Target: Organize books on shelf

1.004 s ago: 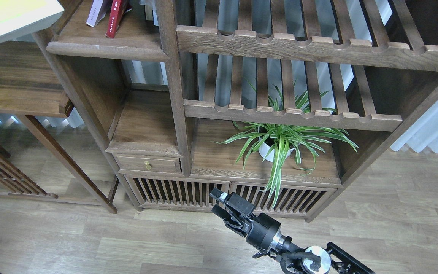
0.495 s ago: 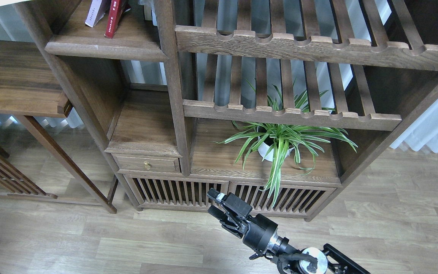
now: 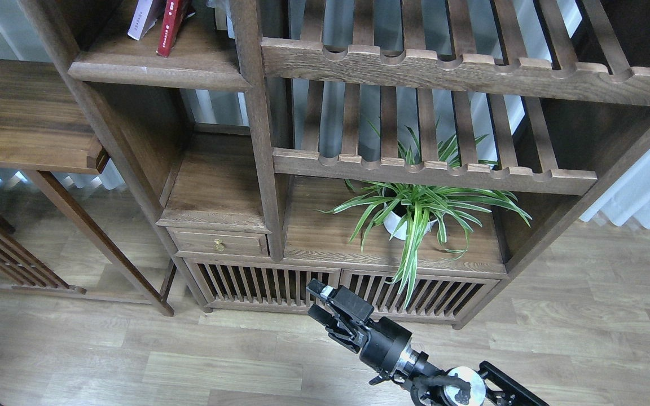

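The shelf (image 3: 158, 72) is the solid dark-brown board at the top left of the bookcase. On it a white book (image 3: 143, 18) and a dark red book (image 3: 171, 25) stand leaning to the right, their tops cut off by the view's edge. The yellow-green book is out of view. My right gripper (image 3: 318, 301) is low in front of the bookcase's slatted base, far below the shelf, with its fingers apart and nothing between them. My left gripper is not in view.
Two slatted racks with scalloped rails (image 3: 443, 65) fill the right bay. A potted spider plant (image 3: 415, 211) sits on the lower board. A brass-knobbed drawer (image 3: 219, 245) is at lower left. A separate wooden table (image 3: 26, 121) stands at left.
The yellow-green book at the top left corner has gone up and out of view. My right gripper has hardly moved.
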### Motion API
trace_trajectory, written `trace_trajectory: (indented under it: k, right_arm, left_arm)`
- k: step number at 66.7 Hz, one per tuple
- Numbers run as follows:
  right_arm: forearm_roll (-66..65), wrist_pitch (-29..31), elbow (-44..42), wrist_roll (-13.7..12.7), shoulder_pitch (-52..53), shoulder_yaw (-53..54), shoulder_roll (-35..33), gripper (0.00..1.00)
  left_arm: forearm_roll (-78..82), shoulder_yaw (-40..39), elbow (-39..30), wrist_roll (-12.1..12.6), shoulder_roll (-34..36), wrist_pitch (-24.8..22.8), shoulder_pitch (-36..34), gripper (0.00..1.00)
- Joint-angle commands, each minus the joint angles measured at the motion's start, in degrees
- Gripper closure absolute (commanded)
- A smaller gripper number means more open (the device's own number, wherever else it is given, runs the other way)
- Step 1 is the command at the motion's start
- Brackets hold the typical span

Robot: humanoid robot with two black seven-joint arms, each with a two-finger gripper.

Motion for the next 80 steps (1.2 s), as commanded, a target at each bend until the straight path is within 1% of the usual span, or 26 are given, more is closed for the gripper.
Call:
trace_trajectory:
  k: [1, 8, 9, 10, 11, 13, 14, 16, 17, 21, 24, 41, 55, 58, 59, 63, 64, 67, 69, 70, 71, 73, 74, 76, 77, 80]
  right_arm:
    - [0.0, 0.0, -0.02, 0.0, -0.33, 0.02, 0.0, 0.01]
    - [0.09, 0.0, -0.02, 0.0, -0.51, 0.11, 0.0, 0.01]
    - [0.09, 0.0, -0.02, 0.0, -0.51, 0.46, 0.0, 0.01]
    - [0.09, 0.0, -0.02, 0.0, -0.51, 0.55, 0.0, 0.01]
    - [0.09, 0.0, -0.02, 0.0, -0.51, 0.64, 0.0, 0.01]
    - [0.09, 0.0, -0.02, 0.0, -0.59, 0.73, 0.0, 0.01]
    - [0.09, 0.0, -0.02, 0.0, -0.59, 0.73, 0.0, 0.01]
    - [0.09, 0.0, -0.02, 0.0, -0.59, 0.73, 0.0, 0.01]
    - [0.09, 0.0, -0.02, 0.0, -0.59, 0.73, 0.0, 0.01]
    - [0.09, 0.0, -0.11, 0.0, -0.59, 0.73, 0.0, 0.01]
    - [0.09, 0.0, -0.02, 0.0, -0.51, 0.73, 0.0, 0.01]
    - [0.09, 0.0, -0.02, 0.0, -0.68, 0.73, 0.0, 0.01]
    - [0.09, 0.0, 0.15, 0.0, -0.68, 0.73, 0.0, 0.01]
    - [0.09, 0.0, 0.15, 0.0, -0.68, 0.73, 0.0, 0.01]
    - [0.09, 0.0, 0.15, 0.0, -0.68, 0.64, 0.0, 0.01]
    - [0.09, 0.0, 0.15, 0.0, -0.68, 0.64, 0.0, 0.01]
    - [0.09, 0.0, 0.15, 0.0, -0.68, 0.64, 0.0, 0.01]
    - [0.09, 0.0, 0.15, 0.01, -0.68, 0.73, 0.0, 0.01]
    - [0.09, 0.0, 0.07, 0.09, -0.68, 0.73, 0.0, 0.01]
    - [0.09, 0.0, 0.15, 0.09, -0.68, 0.73, 0.0, 0.01]
    - [0.09, 0.0, 0.15, 0.09, -0.68, 0.73, 0.0, 0.01]
    - [0.09, 0.0, 0.15, 0.09, -0.68, 0.73, 0.0, 0.01]
    - [0.09, 0.0, 0.15, 0.09, -0.68, 0.73, 0.0, 0.01]
    - [0.09, 0.0, 0.15, 0.09, -0.68, 0.73, 0.0, 0.01]
    - [0.09, 0.0, 0.15, 0.09, -0.68, 0.81, 0.0, 0.01]
    - [0.18, 0.0, 0.15, 0.09, -0.68, 0.82, 0.0, 0.01]
  left_arm:
    - [0.79, 0.13, -0.33, -0.89, 0.89, 0.0, -0.09, 1.0]
    - [-0.26, 0.22, -0.86, 0.78, 1.68, 0.0, 0.52, 1.0]
    - [-2.53, 0.48, -0.95, 3.39, 1.85, 0.0, 0.96, 1.0]
    - [-2.9, 0.49, -0.95, 3.94, 1.86, 0.0, 1.05, 1.0]
    - [-3.86, 0.49, -0.95, 5.51, 1.86, 0.0, 1.4, 1.0]
    - [-4.65, 0.49, -0.95, 7.28, 1.94, 0.0, 1.58, 1.0]
    - [-5.09, 0.4, -0.86, 9.2, 2.03, 0.0, 1.67, 1.0]
    - [-5.18, 0.4, -0.86, 10.62, 2.21, 0.0, 1.67, 1.0]
    - [-5.19, 0.31, -0.78, 12.19, 2.64, 0.0, 1.49, 1.0]
    - [-5.19, 0.31, -0.77, 14.31, 3.0, 0.0, 1.05, 1.0]
    - [-5.19, 0.48, -0.77, 14.76, 3.0, 0.0, 0.96, 1.0]
    - [-1.76, -0.04, -0.25, 14.58, 2.03, 0.0, -1.58, 1.0]
    - [2.37, -0.04, -0.07, 13.44, 2.47, 0.0, -3.87, 1.0]
    - [2.55, -0.13, 0.19, 12.65, 2.3, 0.0, -3.87, 1.0]
    - [2.81, 0.31, 0.89, 10.56, 2.21, 0.0, -4.04, 1.0]
    - [3.42, 0.4, 1.25, 8.7, 1.95, 0.0, -3.96, 1.0]
    - [3.95, 0.57, 1.42, 7.21, 1.86, 0.0, -3.96, 1.0]
    - [5.01, 0.84, 1.77, 5.1, 1.51, 0.0, -4.13, 1.0]
    - [6.23, 1.19, 2.39, 2.55, 0.89, 0.0, -4.48, 1.0]
    - [6.5, 1.36, 2.56, 1.93, 0.8, 0.0, -4.49, 1.0]
    - [7.37, 1.71, 3.17, -0.34, 0.19, 0.0, -4.66, 1.0]
    - [8.17, 2.33, 3.88, -2.55, -0.25, 0.0, -4.66, 1.0]
    - [8.87, 2.85, 4.41, -4.73, -0.6, 0.0, -4.92, 1.0]
    - [9.49, 3.56, 4.94, -6.94, -0.95, 0.0, -5.1, 1.0]
    - [9.75, 4.35, 5.29, -8.95, -1.3, 0.0, -5.36, 1.0]
    - [9.93, 5.49, 5.55, -10.99, -1.48, 0.0, -5.45, 1.0]
